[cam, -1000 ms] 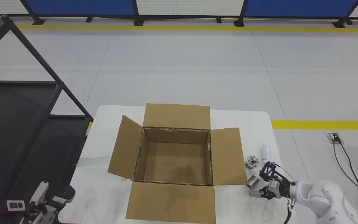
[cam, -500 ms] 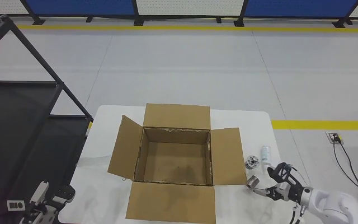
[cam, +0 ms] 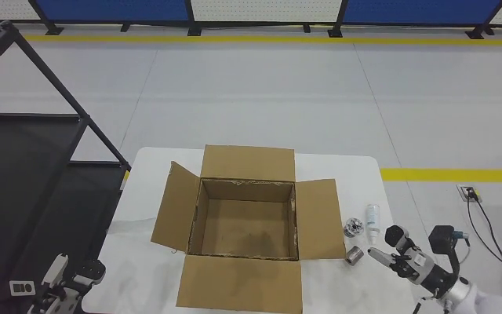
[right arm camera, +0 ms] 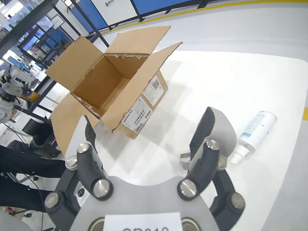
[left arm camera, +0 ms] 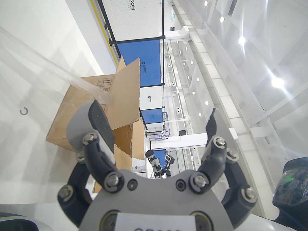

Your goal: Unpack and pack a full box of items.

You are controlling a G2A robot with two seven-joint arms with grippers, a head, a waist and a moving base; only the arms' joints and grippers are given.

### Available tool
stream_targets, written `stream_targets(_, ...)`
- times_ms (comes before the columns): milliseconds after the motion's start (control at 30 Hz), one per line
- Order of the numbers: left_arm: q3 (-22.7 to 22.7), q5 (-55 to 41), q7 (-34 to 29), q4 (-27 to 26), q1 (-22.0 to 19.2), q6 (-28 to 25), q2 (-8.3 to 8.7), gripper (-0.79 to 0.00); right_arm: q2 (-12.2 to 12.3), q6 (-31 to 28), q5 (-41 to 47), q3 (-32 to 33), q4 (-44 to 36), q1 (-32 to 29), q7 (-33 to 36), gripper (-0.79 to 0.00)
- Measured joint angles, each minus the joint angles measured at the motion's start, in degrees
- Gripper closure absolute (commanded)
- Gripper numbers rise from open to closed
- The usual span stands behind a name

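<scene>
An open cardboard box (cam: pixel 248 163) is set on the table (cam: pixel 353 169); the left hand (left arm camera: pixel 154 110) and right hand (right arm camera: pixel 148 118) are spread open.

The cardboard box (cam: pixel 243 228) sits mid-table with all four flaps splayed outward and its brown inner floor showing. On the white table (cam: pixel 337 169), at the box's 3 o'clock past the flap, a white bottle (cam: pixel 372 217) lies on its side with a round metal part (cam: pixel 353 228) just beside it. At 4 o'clock lies a small metal cylinder (cam: pixel 354 255) on its side. My right claw (cam: pixel 384 245) hovers just beyond that cylinder, fingers spread, holding nothing. My left claw (cam: pixel 75 273) hangs at the box's 8 o'clock, off the table's corner, fingers apart.
</scene>
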Motion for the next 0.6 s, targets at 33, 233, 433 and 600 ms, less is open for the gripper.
stream_targets(33, 0.0, 0.0, 0.0, 0.0, 0.0, 0.0, 0.0, -0.785, 0.0, -0.08, -0.15, -0.01, 0.05, 0.04, 0.0, -0.785)
stream_targets(233, 0.0, 0.0, 0.0, 0.0, 0.0, 0.0, 0.0, -0.785, 0.0, -0.15, -0.25, -0.02, 0.09, 0.07, -0.02, -0.785)
stream_targets(433, 0.0, 0.01, 0.01, -0.01, -0.02, 0.0, 0.0, -0.785, -0.07, 0.31, 0.23, -0.29, 0.23, 0.04, -0.36, -0.785)
stream_targets(600, -1.0, 1.38, -0.56, 0.4, -1.95, -0.24, 0.45, -0.785, -0.34, 1.46, 8.54, -3.53, 1.56, 0.88, 0.27, -0.785)
